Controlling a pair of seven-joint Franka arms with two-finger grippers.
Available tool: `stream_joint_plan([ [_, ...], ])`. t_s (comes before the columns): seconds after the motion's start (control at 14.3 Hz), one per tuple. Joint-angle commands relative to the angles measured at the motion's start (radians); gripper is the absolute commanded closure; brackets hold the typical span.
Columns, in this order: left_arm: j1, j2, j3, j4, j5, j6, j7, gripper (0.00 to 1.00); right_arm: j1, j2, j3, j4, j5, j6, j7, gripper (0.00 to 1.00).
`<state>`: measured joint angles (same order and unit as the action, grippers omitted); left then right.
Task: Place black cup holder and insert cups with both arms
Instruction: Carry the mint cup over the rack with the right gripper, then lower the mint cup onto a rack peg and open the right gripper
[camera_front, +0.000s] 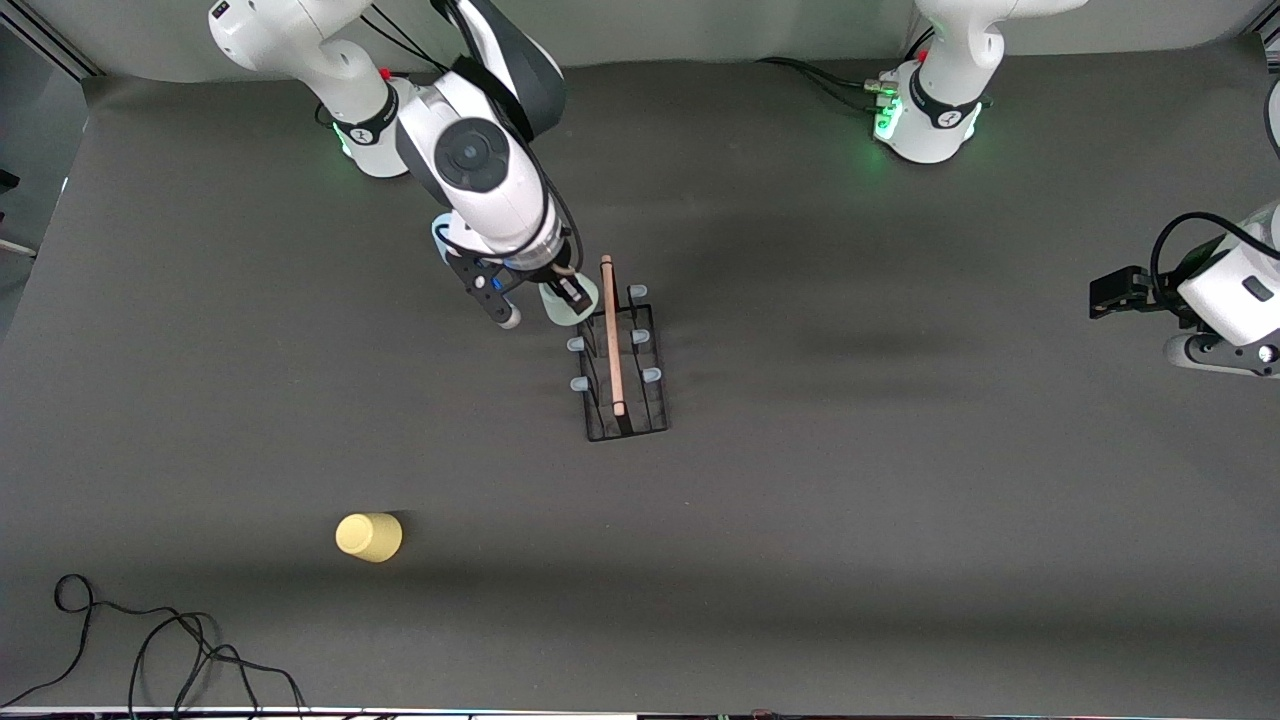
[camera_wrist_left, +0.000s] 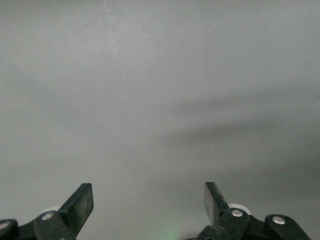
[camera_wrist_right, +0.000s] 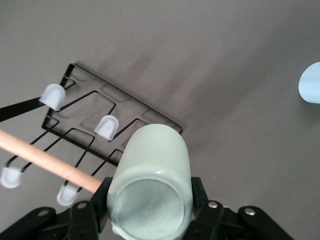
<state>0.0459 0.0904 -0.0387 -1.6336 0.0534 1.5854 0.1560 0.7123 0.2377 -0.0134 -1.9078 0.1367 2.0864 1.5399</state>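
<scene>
The black cup holder (camera_front: 627, 372) stands mid-table with its wooden rod handle (camera_front: 612, 335) and pale-tipped pegs. My right gripper (camera_front: 570, 291) hangs over the holder's end nearest the robots' bases, beside the rod, shut on the mint green cup (camera_front: 562, 311). In the right wrist view the mint green cup (camera_wrist_right: 150, 180) sits between the fingers (camera_wrist_right: 96, 202), above the black cup holder (camera_wrist_right: 122, 102). The light blue cup (camera_front: 440, 238) is partly hidden by the right arm. The yellow cup (camera_front: 369, 537) lies nearer the front camera. My left gripper (camera_wrist_left: 149, 200) is open, holds nothing, and waits at the left arm's end of the table.
Black cables (camera_front: 150, 640) lie near the table's front edge at the right arm's end. The light blue cup (camera_wrist_right: 311, 82) shows at the edge of the right wrist view. The left wrist view holds only bare grey table (camera_wrist_left: 160, 100).
</scene>
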Motion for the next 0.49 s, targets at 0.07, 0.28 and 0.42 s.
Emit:
stream_joint_plan([
  [0.07, -0.008, 0.003, 0.008, 0.014, -0.009, -0.002, -0.010, 0.01, 0.022, 0.029, -0.007, -0.048, 0.006, 0.079, 0.019, 0.84],
  [0.28, -0.006, 0.003, 0.006, 0.014, -0.009, -0.002, -0.010, 0.01, 0.033, 0.037, -0.005, -0.102, 0.008, 0.148, 0.019, 0.84],
  [0.42, -0.006, 0.003, 0.008, 0.014, -0.010, -0.002, -0.010, 0.01, 0.036, 0.043, -0.007, -0.108, 0.014, 0.156, 0.035, 0.28],
])
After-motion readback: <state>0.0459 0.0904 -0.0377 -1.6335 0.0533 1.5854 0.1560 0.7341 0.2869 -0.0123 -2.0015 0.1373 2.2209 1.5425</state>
